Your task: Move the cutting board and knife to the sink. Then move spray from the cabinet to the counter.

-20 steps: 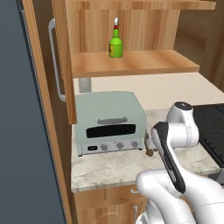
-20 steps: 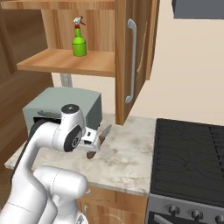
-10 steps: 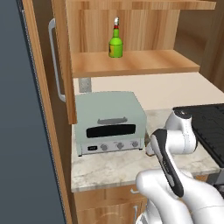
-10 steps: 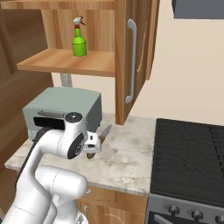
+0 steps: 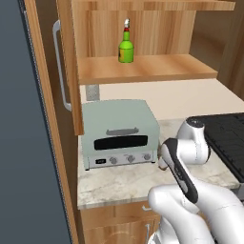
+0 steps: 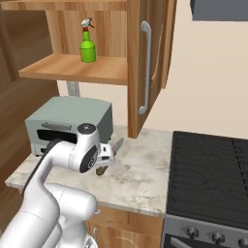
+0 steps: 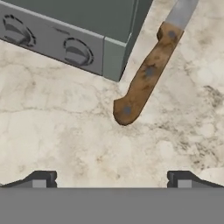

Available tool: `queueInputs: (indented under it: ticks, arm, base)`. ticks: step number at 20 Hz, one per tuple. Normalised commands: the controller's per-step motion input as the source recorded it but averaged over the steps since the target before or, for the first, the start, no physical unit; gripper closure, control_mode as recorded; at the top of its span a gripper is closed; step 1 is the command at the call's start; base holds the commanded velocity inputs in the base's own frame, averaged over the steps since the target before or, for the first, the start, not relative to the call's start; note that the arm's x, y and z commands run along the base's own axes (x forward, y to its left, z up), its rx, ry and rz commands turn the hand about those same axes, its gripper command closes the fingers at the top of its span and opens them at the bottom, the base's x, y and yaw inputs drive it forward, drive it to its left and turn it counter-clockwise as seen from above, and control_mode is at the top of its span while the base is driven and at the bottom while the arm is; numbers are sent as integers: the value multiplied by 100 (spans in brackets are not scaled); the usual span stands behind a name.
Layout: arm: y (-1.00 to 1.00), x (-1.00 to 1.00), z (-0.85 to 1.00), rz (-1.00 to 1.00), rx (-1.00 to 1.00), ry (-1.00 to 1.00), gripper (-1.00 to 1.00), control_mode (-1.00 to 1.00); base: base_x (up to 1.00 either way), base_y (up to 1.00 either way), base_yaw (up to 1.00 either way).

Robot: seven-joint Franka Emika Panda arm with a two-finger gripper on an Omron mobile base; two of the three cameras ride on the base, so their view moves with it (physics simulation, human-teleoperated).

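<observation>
Gripper [image 7: 111,177] low over the counter [image 7: 65,140], jaws spread wide apart and holding nothing; the two dark fingertips [image 7: 41,178] rise at the bottom of the hand view with bare marbled stone between them.

Knife [image 7: 146,76] just ahead of the gripper, lying flat on the counter, apart from both fingertips. Handle of worn brown wood, curved, with dark rivets and a rounded butt; the butt is the end nearest the gripper. Short grey blade pointing away from the gripper, running out of the top of the hand view. In the right base view the knife [image 6: 110,155] lies beside the arm's wrist, blade tip toward the cabinet door.

Toaster oven [image 7: 87,35] ahead and to the left of the gripper in the hand view; pale grey-green body, round knobs along its lower front. Its front corner stands just beside the knife handle; whether the two touch cannot be told.

Stovetop [image 6: 208,169] on the far side of the knife from the oven, black, flush with the counter.

Cabinet [image 5: 143,71] above the gripper, door open, long silver bar handle. Spray [image 5: 126,46] upright on its lower shelf: green bottle, red neck, white nozzle.
</observation>
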Motion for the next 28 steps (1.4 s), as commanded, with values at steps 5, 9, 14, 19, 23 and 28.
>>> queueInputs:
  ticks: [5, 9, 14, 19, 23, 28]
  arm:
    - [7, 17, -27, 1, -1, 12, -100, -100]
    - [5, 12, -29, 0, 0, 9, -100, -100]
    - [2, 15, -25, 0, 0, 5, -100, -100]
    - [0, 15, -19, 0, -1, 1, -100, -100]
    - [0, 17, -18, 0, 0, 0, -100, -100]
    - [0, 13, -20, 0, 0, 0, -100, -100]
  base:
    - [0, 0, 0]
    - [0, 0, 0]
    - [0, 0, 0]
    - [0, 0, 0]
    - [0, 0, 0]
    - [0, 0, 0]
